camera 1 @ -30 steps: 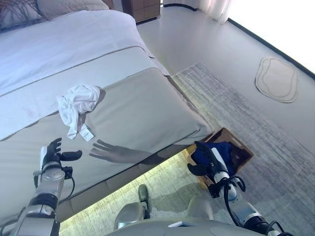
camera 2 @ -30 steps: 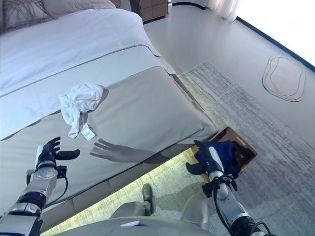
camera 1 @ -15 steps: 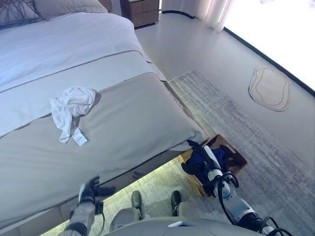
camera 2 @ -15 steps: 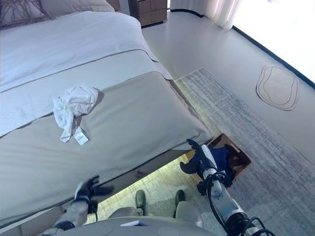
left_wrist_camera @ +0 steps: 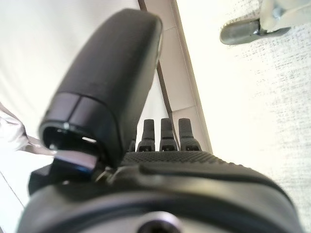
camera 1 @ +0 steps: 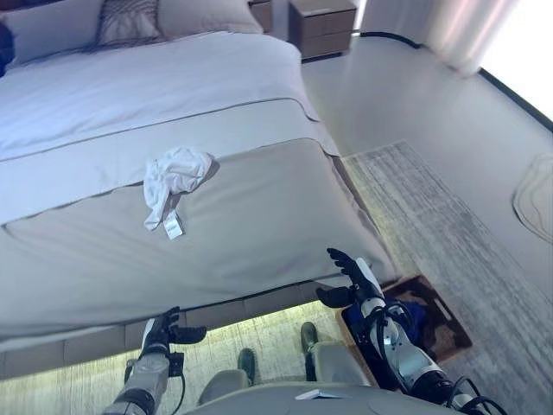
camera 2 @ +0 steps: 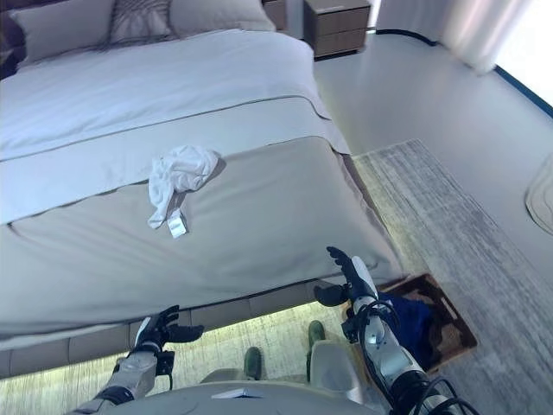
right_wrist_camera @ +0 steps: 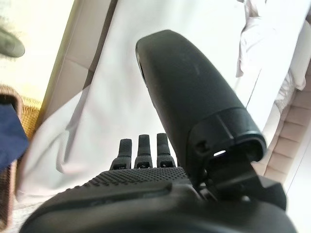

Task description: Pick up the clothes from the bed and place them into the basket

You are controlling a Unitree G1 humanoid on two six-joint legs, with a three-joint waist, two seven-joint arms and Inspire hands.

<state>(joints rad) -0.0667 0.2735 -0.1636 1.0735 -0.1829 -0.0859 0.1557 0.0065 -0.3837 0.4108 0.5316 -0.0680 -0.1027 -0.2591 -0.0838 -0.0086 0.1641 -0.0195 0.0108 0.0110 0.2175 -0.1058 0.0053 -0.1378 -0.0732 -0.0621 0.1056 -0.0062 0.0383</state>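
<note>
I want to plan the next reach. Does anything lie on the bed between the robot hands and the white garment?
Nothing visible does. The white garment lies alone on the bed cover, with bare cover toward both hands. The left robot hand is low by the bed's edge and the right robot hand is beside the bed corner, above the basket; both are open and empty.

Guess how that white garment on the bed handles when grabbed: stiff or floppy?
Probably floppy: the white garment lies crumpled in soft folds on the bed, so it should drape and trail from a hand. Likely light, since the cover barely dents under it. Its tag hangs loose at one end and may dangle. Both the left hand and the right hand are open and empty.
</note>
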